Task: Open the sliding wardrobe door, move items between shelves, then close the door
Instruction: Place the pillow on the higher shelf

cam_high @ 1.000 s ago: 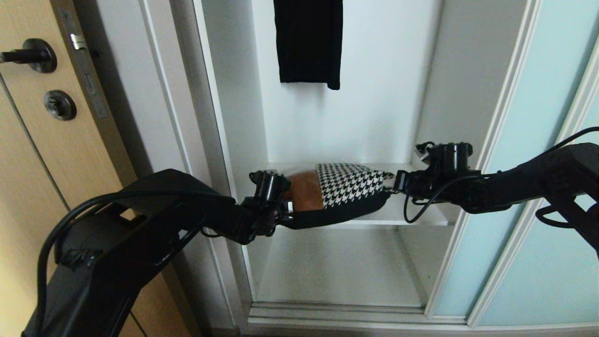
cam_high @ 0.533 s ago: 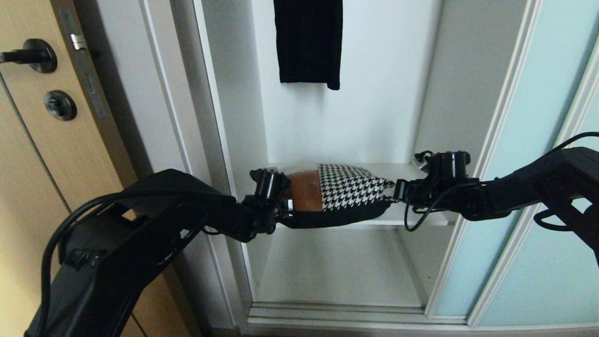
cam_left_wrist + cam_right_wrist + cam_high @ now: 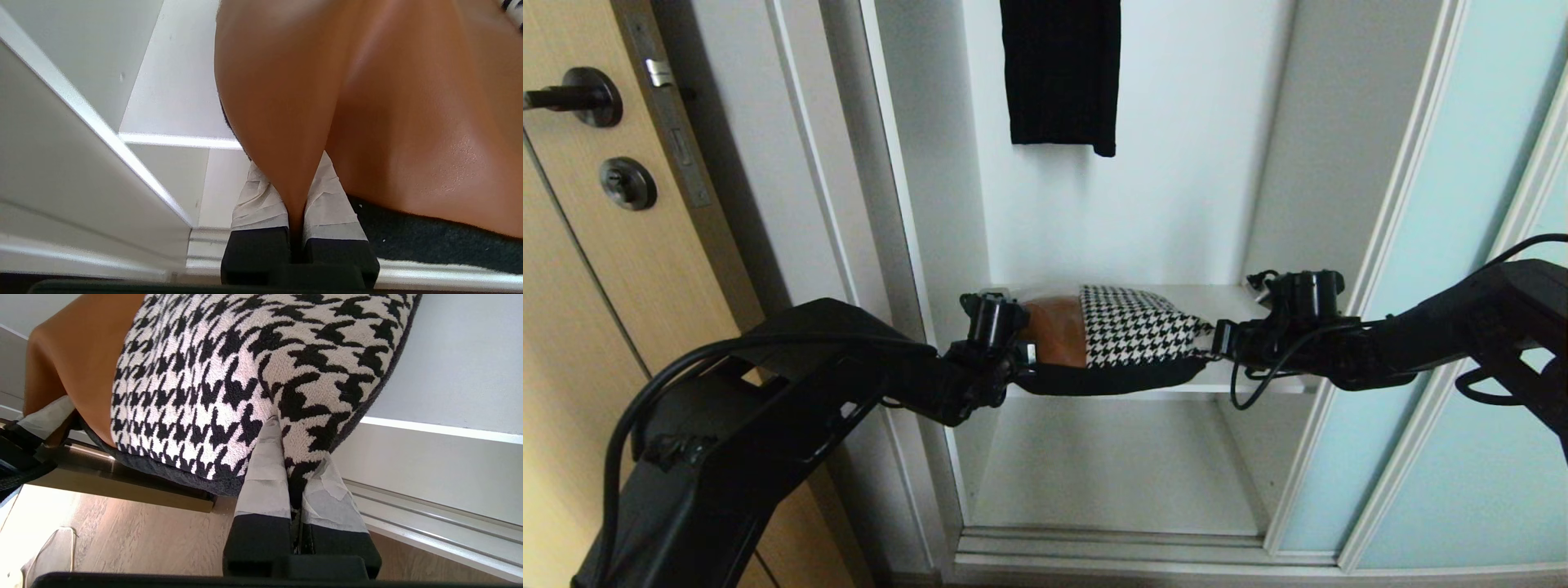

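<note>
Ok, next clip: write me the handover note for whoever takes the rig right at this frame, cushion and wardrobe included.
Left gripper: shut on the tan leather corner of the cushion.
Right gripper: shut on the cushion's houndstooth corner.
Cushion: slung between both arms at the front edge of the upper shelf; whether it rests on the board I cannot tell.
Lower shelf: nothing on it.
Sliding wardrobe door: slid aside to the right, compartment open.
Black garment hangs above, untouched.
Done: door open, cushion gripped.
Left: set the cushion on its target shelf, release, withdraw, close the door.

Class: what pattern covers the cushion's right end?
Black-and-white houndstooth on the cushion, clearest in the right wrist view.
</note>
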Motion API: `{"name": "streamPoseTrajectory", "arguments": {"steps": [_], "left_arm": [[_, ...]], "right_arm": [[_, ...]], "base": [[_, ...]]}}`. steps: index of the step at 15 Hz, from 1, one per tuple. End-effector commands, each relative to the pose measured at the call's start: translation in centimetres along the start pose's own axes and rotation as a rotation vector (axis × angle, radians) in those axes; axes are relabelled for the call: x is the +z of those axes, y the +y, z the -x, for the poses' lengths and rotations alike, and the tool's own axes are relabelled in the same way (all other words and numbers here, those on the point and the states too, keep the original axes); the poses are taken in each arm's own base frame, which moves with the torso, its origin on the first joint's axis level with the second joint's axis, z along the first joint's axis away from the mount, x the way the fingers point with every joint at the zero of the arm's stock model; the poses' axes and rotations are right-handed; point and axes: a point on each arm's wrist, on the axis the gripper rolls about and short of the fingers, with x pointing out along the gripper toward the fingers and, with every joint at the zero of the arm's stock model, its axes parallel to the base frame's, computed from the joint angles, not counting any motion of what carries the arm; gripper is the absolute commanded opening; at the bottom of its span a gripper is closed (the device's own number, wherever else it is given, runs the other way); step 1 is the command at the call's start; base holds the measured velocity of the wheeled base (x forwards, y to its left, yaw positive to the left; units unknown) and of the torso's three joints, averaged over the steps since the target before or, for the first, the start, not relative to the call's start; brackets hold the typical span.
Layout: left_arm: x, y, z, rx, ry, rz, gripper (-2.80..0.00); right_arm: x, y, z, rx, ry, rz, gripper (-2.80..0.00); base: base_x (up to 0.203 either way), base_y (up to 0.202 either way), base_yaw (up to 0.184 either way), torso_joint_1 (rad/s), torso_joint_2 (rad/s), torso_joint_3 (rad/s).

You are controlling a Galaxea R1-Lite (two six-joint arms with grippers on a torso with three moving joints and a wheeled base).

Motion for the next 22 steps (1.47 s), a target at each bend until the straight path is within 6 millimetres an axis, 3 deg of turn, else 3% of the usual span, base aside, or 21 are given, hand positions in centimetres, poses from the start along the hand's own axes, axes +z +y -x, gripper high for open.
{"name": "streamPoseTrajectory", "arguments": {"steps": [1, 4, 11, 14, 16, 18, 22], "left_arm": [[0.0, 0.0, -0.1, 0.002, -0.004, 0.005, -2.8], [-0.9, 0.1, -0.4, 0.008, 0.015, 0.003, -2.8], [-0.7, 0.1, -0.5, 0.026, -0.008, 0.008, -2.8], [0.0, -0.1, -0.4, 0.039, -0.02, 0.008, -2.8], [0.4, -0.4, -1.3, 0.102, -0.035, 0.013, -2.8], [-0.5, -0.4, -3.0, 0.175, -0.046, 0.016, -2.8], [-0.5, -0.2, -4.2, 0.198, -0.051, 0.022, -2.8]], "right_arm": [[-0.1, -0.1, -0.2, 0.003, 0.001, -0.002, -2.8], [-0.1, 0.3, 0.0, 0.008, 0.003, 0.003, -2.8], [-0.4, 0.3, 0.0, 0.007, 0.013, 0.032, -2.8], [-0.6, 0.0, -0.4, 0.004, 0.017, 0.041, -2.8], [-0.8, 0.0, -1.1, 0.008, 0.022, 0.049, -2.8], [-1.0, -0.5, -2.0, -0.004, 0.027, 0.045, -2.8], [-1.4, -1.4, -4.0, -0.114, 0.028, 0.079, -2.8]], "base": [[0.0, 0.0, 0.0, 0.0, 0.0, 0.0], [0.085, 0.0, 0.002, -0.006, 0.0, 0.002], [0.193, 0.0, 0.001, 0.001, 0.0, 0.0], [0.031, 0.0, 0.0, 0.002, 0.0, 0.001], [0.0, 0.0, 0.0, 0.0, 0.0, 0.0], [0.0, 0.0, 0.0, 0.0, 0.0, 0.0], [0.0, 0.0, 0.0, 0.0, 0.0, 0.0]]}}
